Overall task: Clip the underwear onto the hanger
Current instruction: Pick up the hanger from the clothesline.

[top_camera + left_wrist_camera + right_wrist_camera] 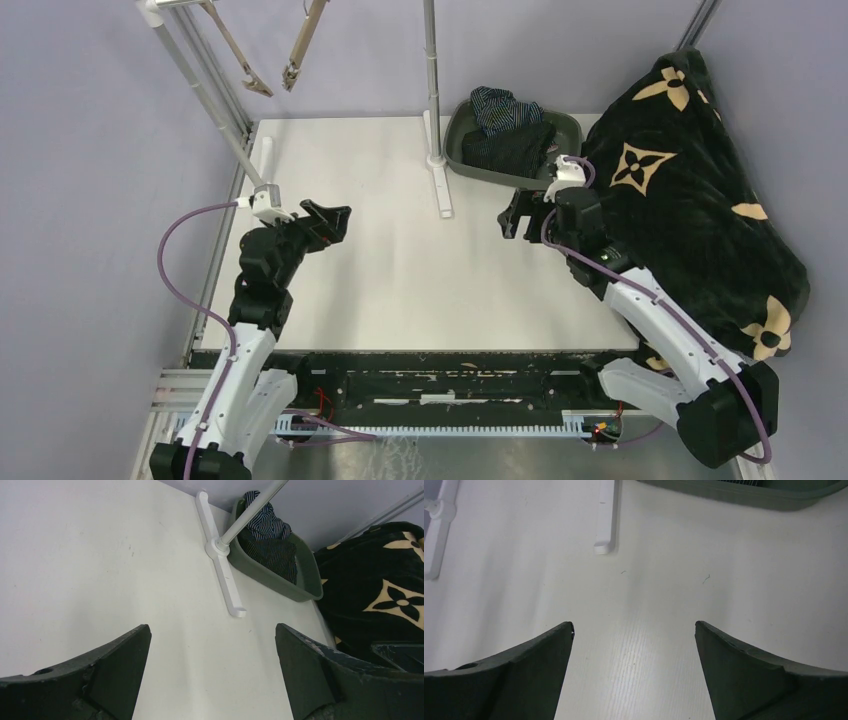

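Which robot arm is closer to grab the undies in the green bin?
Right, probably. The open right gripper hovers just beside the green bin holding the underwear, while the left gripper, also open, is across the table, farther away.

Counts on the desk point(400, 290)
There were two underwear, the black pinstriped piece point(515, 150) and the navy striped piece point(497, 103), in one green tray point(462, 158) at the far right corner; one flowered blanket point(690, 200) over the right edge; two tools, left tool point(338, 222) and right tool point(512, 216).
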`<state>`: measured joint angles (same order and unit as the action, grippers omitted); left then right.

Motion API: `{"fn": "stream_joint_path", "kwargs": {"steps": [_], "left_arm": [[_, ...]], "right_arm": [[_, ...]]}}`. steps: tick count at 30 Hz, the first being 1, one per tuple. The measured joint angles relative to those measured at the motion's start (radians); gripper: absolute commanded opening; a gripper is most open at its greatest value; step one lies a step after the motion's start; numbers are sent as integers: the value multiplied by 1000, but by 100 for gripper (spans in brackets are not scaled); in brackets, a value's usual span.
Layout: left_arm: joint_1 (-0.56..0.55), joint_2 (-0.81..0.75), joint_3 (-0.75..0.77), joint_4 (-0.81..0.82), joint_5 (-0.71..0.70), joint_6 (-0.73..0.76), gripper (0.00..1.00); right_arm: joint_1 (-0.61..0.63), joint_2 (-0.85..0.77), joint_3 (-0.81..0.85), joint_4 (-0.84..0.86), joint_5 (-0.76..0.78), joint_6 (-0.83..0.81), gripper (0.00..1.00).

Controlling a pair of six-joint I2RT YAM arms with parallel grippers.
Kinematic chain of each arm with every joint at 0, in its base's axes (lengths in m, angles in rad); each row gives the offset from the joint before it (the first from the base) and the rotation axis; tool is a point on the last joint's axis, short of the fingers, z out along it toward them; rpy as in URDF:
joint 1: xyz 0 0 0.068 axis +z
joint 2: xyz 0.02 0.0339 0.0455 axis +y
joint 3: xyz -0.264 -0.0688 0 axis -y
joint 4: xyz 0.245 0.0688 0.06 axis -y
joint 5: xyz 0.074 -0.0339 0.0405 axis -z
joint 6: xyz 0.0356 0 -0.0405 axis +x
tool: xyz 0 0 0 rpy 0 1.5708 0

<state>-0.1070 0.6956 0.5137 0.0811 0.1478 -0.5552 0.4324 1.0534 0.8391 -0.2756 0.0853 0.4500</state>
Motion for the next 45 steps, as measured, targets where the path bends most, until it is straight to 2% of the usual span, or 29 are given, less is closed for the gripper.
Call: {"fn": "stream_joint_path", "kwargs": {"steps": [4, 9, 18, 20, 24, 30, 35, 41, 45], "left_arm": [[0, -3, 0, -7, 0, 1, 99], [0, -2, 0, -4, 12, 3, 99], [0, 32, 0, 8, -20, -17, 100], [-2, 38, 20, -24, -31, -13, 97], [-10, 52, 128, -87, -61, 19, 93], [-45, 132, 341, -86, -69, 53, 92], [-136, 288, 525, -113, -109, 130, 93], [-281, 461, 756, -224, -238, 247, 94], [-336, 527, 909, -311, -334, 317, 94]], "right_arm": [[0, -57, -46, 56, -35, 6, 100], [0, -94, -58, 97, -157, -10, 100], [5, -18, -14, 125, -225, -2, 100], [5, -1, -14, 125, -230, -1, 100], [5, 14, -14, 121, -221, -3, 100], [5, 14, -14, 117, -192, -10, 100], [5, 14, -14, 116, -185, -13, 100], [5, 13, -14, 98, -179, -26, 100], [5, 0, -14, 89, -178, -29, 100]]}}
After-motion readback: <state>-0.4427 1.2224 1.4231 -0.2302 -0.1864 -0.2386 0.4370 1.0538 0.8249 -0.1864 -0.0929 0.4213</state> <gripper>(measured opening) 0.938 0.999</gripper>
